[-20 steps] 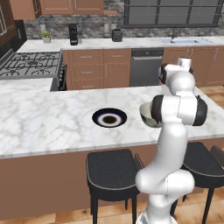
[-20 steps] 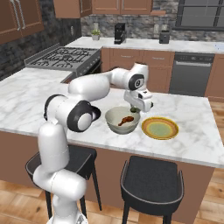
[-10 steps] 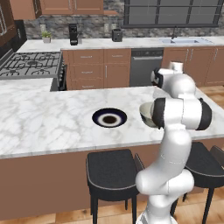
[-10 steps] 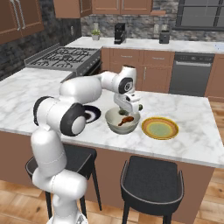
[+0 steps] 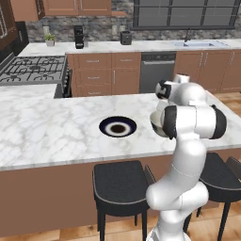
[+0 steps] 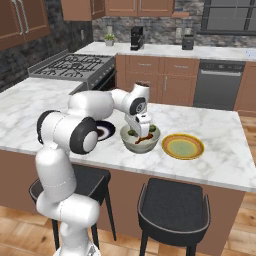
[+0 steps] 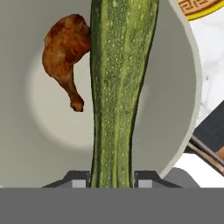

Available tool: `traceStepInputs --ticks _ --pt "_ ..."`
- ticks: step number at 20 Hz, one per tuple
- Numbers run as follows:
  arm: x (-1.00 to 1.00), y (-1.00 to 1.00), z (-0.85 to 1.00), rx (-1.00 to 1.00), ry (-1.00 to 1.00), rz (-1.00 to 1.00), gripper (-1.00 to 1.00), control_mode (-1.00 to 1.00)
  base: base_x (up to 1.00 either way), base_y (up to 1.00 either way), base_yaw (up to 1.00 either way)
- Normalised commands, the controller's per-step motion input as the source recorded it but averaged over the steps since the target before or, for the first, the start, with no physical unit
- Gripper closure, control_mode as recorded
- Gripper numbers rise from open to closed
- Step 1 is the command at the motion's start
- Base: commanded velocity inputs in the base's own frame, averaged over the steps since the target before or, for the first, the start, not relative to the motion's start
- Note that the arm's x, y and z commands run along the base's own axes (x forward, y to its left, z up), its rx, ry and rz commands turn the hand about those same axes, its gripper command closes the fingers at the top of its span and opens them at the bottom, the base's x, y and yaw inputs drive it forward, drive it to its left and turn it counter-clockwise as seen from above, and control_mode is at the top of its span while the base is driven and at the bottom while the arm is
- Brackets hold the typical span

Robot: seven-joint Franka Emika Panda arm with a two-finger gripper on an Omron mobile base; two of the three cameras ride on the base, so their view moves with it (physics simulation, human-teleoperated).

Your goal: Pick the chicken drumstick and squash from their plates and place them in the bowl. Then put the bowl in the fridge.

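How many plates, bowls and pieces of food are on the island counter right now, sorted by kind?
Plates: 2, the black plate and the yellow-orange plate
Bowls: 1, the pale bowl
Food pieces: 2, the chicken drumstick lying in the bowl and the green squash over the bowl between the fingertips of the gripper
Total: 5

drumstick (image 7: pixel 65 52) in bowl (image 6: pixel 140 142), between two plates (image 6: pixel 183 146)

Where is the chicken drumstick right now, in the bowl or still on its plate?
In the bowl. The hand view shows the chicken drumstick lying on the bowl floor beside the squash, which sits between the gripper tips.
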Motion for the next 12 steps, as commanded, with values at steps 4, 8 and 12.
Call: traceStepInputs --ticks 4,8,12 --pt "0.3 0.11 -0.21 0.0 0.0 -0.04 1.0 -1.0 0.0 0.0 0.0" --pt "0.21 0.0 -0.19 0.0 0.0 -0.04 1.0 -1.0 0.0 0.0 0.0" --pt "0.12 0.0 -0.2 0.0 0.0 -0.04 1.0 -1.0 0.0 0.0 0.0"
